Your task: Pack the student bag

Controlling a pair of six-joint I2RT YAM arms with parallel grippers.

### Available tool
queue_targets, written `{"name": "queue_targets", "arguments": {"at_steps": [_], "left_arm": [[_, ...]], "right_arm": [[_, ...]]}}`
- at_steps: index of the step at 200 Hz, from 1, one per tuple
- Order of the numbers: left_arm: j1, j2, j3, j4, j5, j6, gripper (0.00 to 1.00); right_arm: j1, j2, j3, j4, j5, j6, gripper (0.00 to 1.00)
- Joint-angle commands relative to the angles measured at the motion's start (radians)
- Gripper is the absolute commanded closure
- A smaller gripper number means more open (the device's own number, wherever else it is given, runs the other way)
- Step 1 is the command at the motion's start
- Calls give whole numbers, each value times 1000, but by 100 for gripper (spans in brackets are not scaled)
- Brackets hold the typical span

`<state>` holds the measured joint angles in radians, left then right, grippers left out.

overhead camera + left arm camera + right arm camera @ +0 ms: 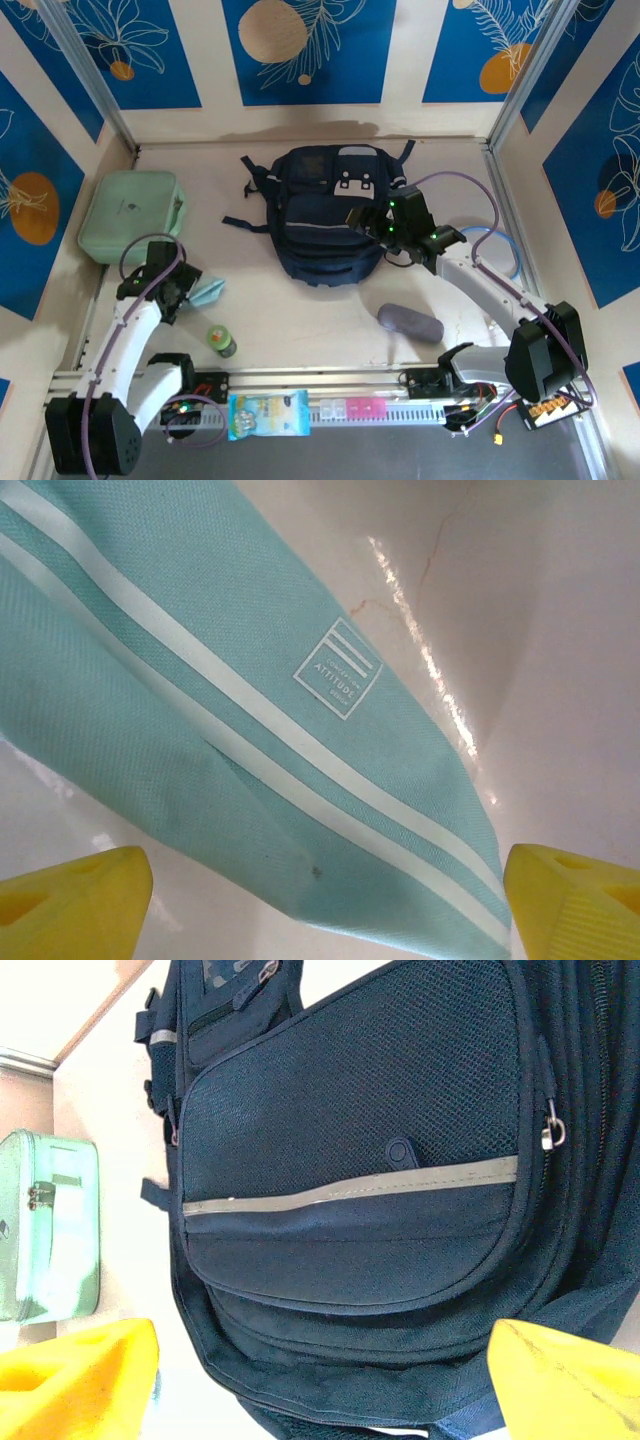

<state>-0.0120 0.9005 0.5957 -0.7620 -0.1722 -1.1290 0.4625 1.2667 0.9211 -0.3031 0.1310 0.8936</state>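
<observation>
The student bag (325, 215) lies flat at the middle back of the table (300, 310). Its top is close to the rear wall, and there is bare surface along both its sides. The right gripper (322, 1355) hangs over the bag's front pocket with its jaws spread wide, holding nothing. The left gripper (325, 890) is also spread, with the tapering end of a teal striped cloth (250, 730) between its fingers, near the mint case (130, 215) by the left wall. Open tabletop separates the bag's lower edge from a grey pouch (410, 322).
</observation>
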Motion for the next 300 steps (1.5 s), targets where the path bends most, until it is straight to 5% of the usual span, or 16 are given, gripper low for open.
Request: {"name": "queue_targets", "arguments": {"at_steps": [1, 73, 157, 171, 195, 247, 300], "left_arm": [[9, -4, -20, -89, 14, -63, 9], [13, 47, -73, 109, -47, -121, 10], [25, 177, -30, 177, -110, -137, 92], [24, 151, -9, 138, -127, -131, 100], [23, 93, 59, 54, -123, -71, 100], [-31, 53, 259, 70, 117, 200, 100], [-150, 141, 278, 514, 519, 284, 100]], "right_arm": [[-4, 15, 32, 21, -20, 13, 14], [-2, 11, 38, 7, -18, 8, 14], [-13, -8, 38, -2, -10, 8, 14], [-15, -10, 39, -4, -8, 8, 14], [-16, -6, 44, 1, -11, 8, 14], [-13, 34, 77, 31, -54, -3, 14], [-44, 101, 117, 168, -345, -65, 14]]}}
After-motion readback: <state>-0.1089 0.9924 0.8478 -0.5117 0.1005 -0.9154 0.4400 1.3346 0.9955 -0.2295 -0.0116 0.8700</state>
